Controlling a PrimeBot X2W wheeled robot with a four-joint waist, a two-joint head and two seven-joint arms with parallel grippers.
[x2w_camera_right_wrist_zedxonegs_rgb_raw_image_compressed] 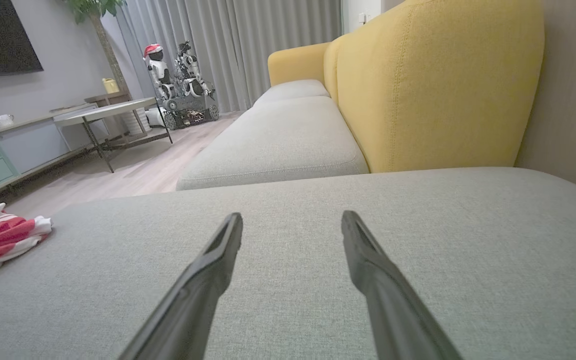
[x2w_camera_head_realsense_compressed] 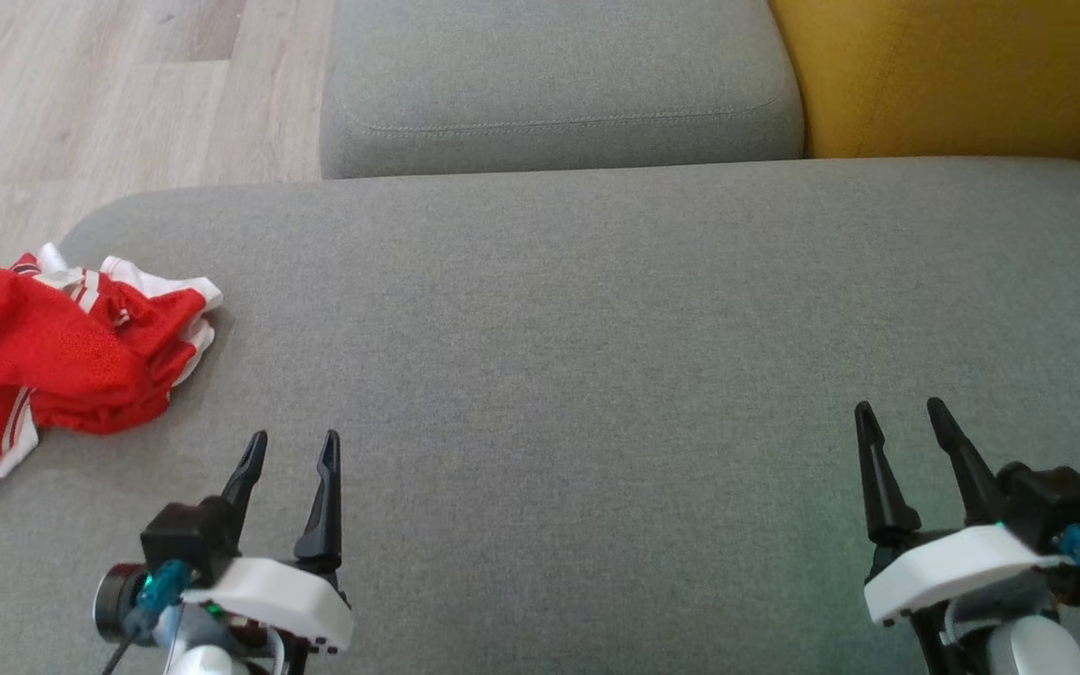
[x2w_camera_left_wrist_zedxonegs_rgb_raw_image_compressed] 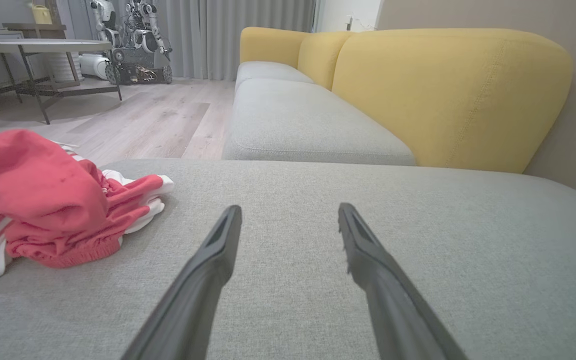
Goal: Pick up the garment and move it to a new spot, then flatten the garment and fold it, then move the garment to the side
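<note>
The crumpled red garment (x2w_camera_head_realsense_compressed: 62,352) lies at the cushion's (x2w_camera_head_realsense_compressed: 596,328) left edge; left gripper (x2w_camera_head_realsense_compressed: 294,448) and right gripper (x2w_camera_head_realsense_compressed: 901,414) both gape wide, empty.

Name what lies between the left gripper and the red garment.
Nothing but bare grey cushion separates left gripper from garment, per the head view.

The crumpled fabric garment (x2w_camera_head_realsense_compressed: 52,356) is coloured bright red, with white stripes and trim. The broad woven seat cushion (x2w_camera_head_realsense_compressed: 596,375) is coloured plain grey, the upholstered backrest (x2w_camera_head_realsense_compressed: 952,75) mustard yellow. The plank floor (x2w_camera_head_realsense_compressed: 81,103) is marked with pale wood grain. The pleated curtains (x2w_camera_left_wrist_zedxonegs_rgb_raw_image_compressed: 248,35) are coloured grey.
</note>
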